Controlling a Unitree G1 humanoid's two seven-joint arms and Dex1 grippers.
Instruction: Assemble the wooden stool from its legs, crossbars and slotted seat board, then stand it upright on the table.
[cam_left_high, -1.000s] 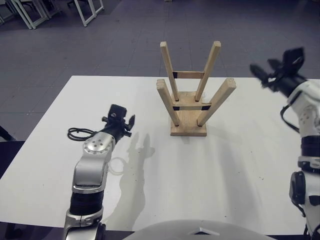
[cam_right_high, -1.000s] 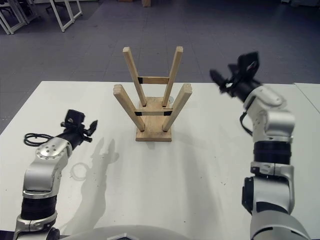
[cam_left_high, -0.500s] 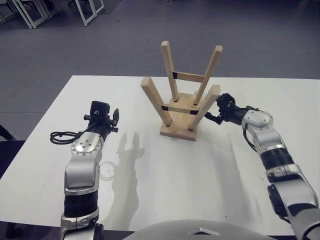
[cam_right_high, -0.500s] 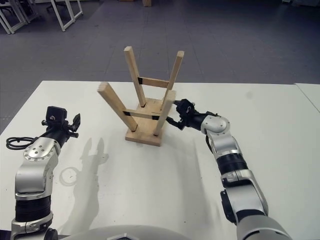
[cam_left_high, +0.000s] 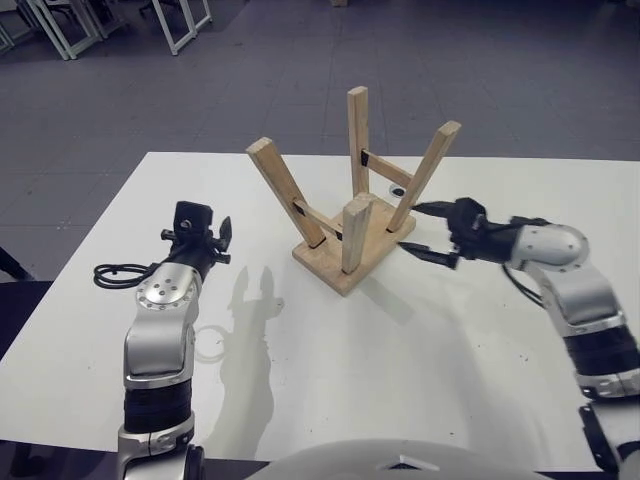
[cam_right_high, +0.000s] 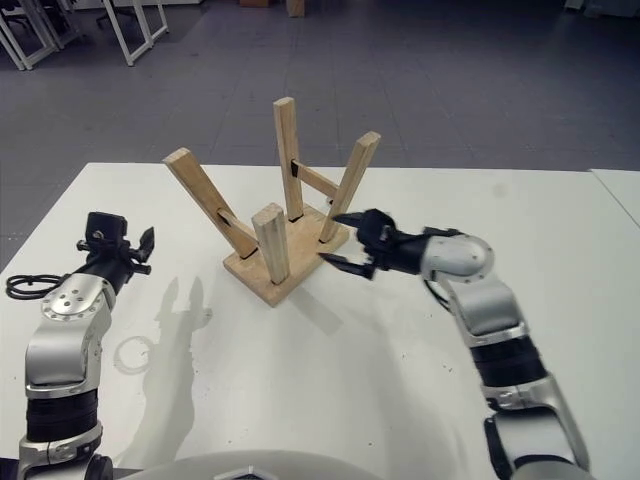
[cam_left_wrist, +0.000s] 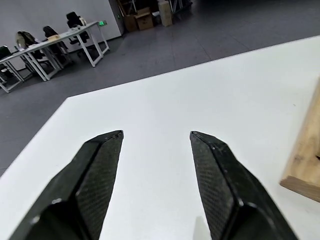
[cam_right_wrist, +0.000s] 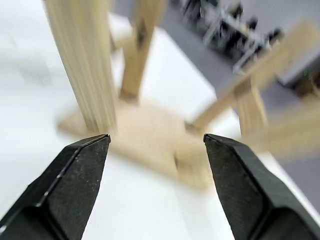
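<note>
Upturned wooden stool (cam_left_high: 372, 225) on the white desk (cam_left_high: 400, 380), nothing gripped.
It sits upper centre, seat board (cam_left_high: 320, 264) down and legs up. The right end effector (cam_left_high: 410, 228) gapes, released, just beside the board's right edge. The left end effector (cam_left_wrist: 156, 135), also released, hovers at left, well apart.

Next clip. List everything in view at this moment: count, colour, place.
wooden stool: 1, pale wood, upside down mid-table, seat down, four legs up
table: 1, white, under everything
cable: 1, black, coiled near the table's left edge
cable shadow: 1, grey, flat beside the left arm
desks: several, white-framed, on the grey floor behind
left gripper: 1, black, open, left of the stool
right gripper: 1, black, open, by the seat's right edge
</note>
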